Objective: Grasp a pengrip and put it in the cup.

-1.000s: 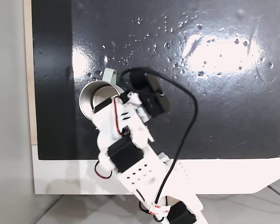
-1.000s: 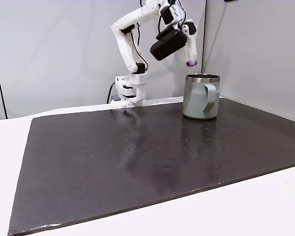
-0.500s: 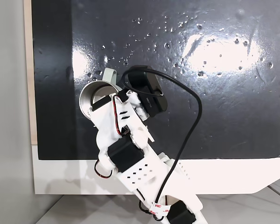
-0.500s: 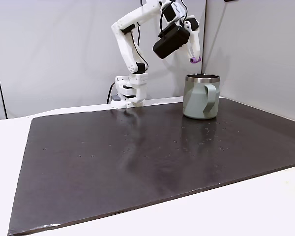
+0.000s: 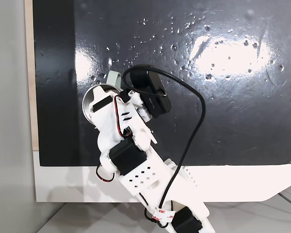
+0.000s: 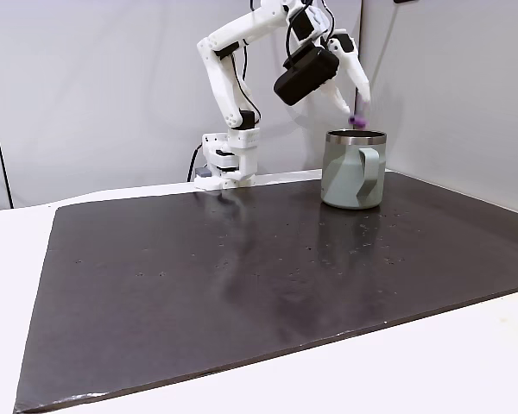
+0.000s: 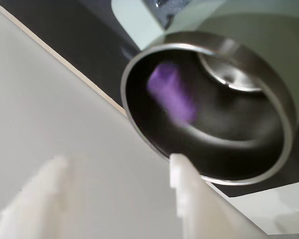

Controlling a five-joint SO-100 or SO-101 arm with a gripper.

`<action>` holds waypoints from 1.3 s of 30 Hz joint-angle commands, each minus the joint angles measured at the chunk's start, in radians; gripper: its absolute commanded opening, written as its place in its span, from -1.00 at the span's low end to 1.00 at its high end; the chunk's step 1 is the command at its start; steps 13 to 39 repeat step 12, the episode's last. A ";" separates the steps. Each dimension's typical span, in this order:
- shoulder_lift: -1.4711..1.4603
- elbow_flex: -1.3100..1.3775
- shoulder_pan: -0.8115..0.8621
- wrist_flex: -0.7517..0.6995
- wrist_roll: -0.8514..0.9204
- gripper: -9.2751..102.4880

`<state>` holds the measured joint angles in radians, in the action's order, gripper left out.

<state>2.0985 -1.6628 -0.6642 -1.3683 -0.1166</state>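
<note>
Gripper (image 7: 122, 172) fingers spread apart, low in wrist view; blurred purple pengrip (image 7: 170, 99) free above cup (image 7: 284, 107) mouth, upper centre

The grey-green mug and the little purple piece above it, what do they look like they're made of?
The grey-green mug with a loop handle looks like steel: shiny mirror-like inside and bare metal rim, with a matte, probably painted, outer wall. The small purple cylinder looks like soft rubber or silicone, though the wrist view blurs it.

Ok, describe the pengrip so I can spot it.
On the black mat, find the grey-green cup at the far right in a fixed view. The pengrip is the tiny purple cylinder just above its steel rim, the only purple thing.
</note>
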 commanded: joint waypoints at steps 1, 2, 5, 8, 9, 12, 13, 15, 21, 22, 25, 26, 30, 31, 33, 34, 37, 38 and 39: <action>0.017 0.029 0.000 0.032 -0.003 -0.30; 0.017 0.029 -0.002 0.032 -0.003 -0.30; 0.017 0.029 0.000 0.032 -0.002 -0.30; 0.018 0.029 0.006 0.032 0.009 -0.31; 0.018 0.031 0.008 0.032 0.011 -0.31; 0.021 0.031 0.018 0.032 0.015 -0.31; 0.021 0.031 0.018 0.032 0.015 -0.31; 0.021 0.031 0.018 0.032 0.015 -0.31; 0.021 0.031 0.018 0.032 0.015 -0.31; 0.021 0.031 0.018 0.032 0.015 -0.31; 0.021 0.031 0.018 0.032 0.015 -0.31; 0.021 0.031 0.018 0.032 0.015 -0.31; 0.021 0.031 0.018 0.032 0.015 -0.31; 0.021 0.031 0.018 0.032 0.015 -0.31; 0.021 0.031 0.018 0.032 0.015 -0.31; 0.021 0.031 0.018 0.032 0.015 -0.31; 0.021 0.031 0.018 0.032 0.015 -0.31; 0.021 0.031 0.018 0.032 0.015 -0.31; 0.021 0.031 0.018 0.032 0.015 -0.31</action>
